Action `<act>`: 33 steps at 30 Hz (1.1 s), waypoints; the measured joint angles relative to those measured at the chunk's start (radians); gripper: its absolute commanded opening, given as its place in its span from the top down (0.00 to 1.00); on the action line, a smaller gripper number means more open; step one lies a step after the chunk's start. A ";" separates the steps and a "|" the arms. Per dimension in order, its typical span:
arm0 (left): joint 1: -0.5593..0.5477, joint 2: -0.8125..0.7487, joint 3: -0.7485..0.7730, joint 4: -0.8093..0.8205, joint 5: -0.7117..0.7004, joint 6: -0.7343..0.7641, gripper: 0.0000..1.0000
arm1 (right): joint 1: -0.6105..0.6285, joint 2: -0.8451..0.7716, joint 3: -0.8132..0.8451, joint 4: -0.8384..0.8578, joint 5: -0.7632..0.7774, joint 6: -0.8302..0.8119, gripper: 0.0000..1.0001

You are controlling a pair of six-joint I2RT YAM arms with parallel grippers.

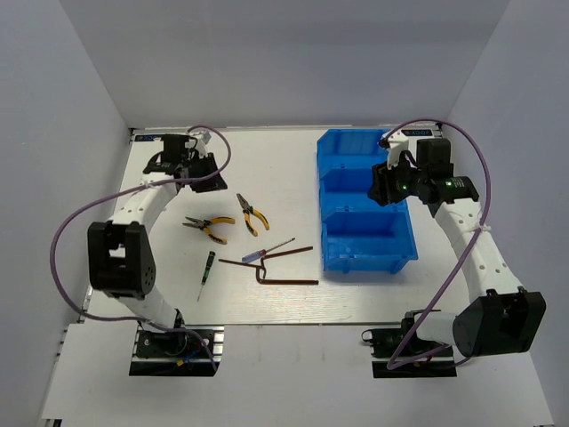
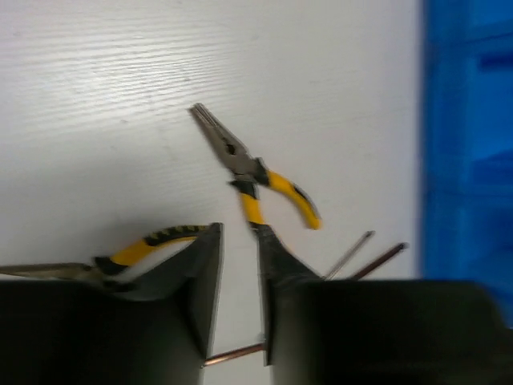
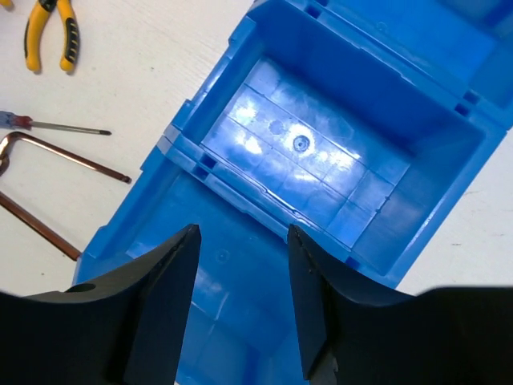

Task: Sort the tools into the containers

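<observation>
The tools lie on the white table left of the row of three blue containers (image 1: 364, 238), which are empty. There are two yellow-handled pliers (image 1: 206, 229) (image 1: 252, 213), a green screwdriver (image 1: 205, 267), a thin blue screwdriver (image 1: 267, 251) and two brown hex keys (image 1: 286, 281). My left gripper (image 1: 197, 171) hovers at the far left, open and empty. In its view (image 2: 239, 230) one pair of pliers (image 2: 256, 172) lies ahead and the other (image 2: 140, 247) is partly hidden by a finger. My right gripper (image 1: 387, 185) is open and empty above the containers (image 3: 321, 152); its own view (image 3: 242, 231) shows bare floors.
Purple cables loop along both arms (image 1: 67, 222) (image 1: 484, 169). White walls enclose the table on the left, back and right. In the right wrist view, pliers (image 3: 50, 32), the blue screwdriver (image 3: 48, 124) and a hex key (image 3: 68, 156) lie left of the containers.
</observation>
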 measured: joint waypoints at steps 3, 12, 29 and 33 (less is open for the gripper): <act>-0.015 0.116 0.093 -0.056 -0.068 -0.016 0.42 | 0.003 0.003 0.003 -0.005 -0.011 -0.001 0.44; -0.168 0.402 0.318 -0.224 -0.229 -0.081 0.46 | 0.005 0.010 0.003 -0.019 0.006 0.009 0.41; -0.326 0.352 0.221 -0.337 -0.472 -0.123 0.44 | 0.005 0.030 -0.004 -0.018 0.016 0.034 0.38; -0.331 0.354 0.210 -0.325 -0.485 -0.135 0.47 | 0.005 0.030 -0.004 -0.018 0.016 0.034 0.38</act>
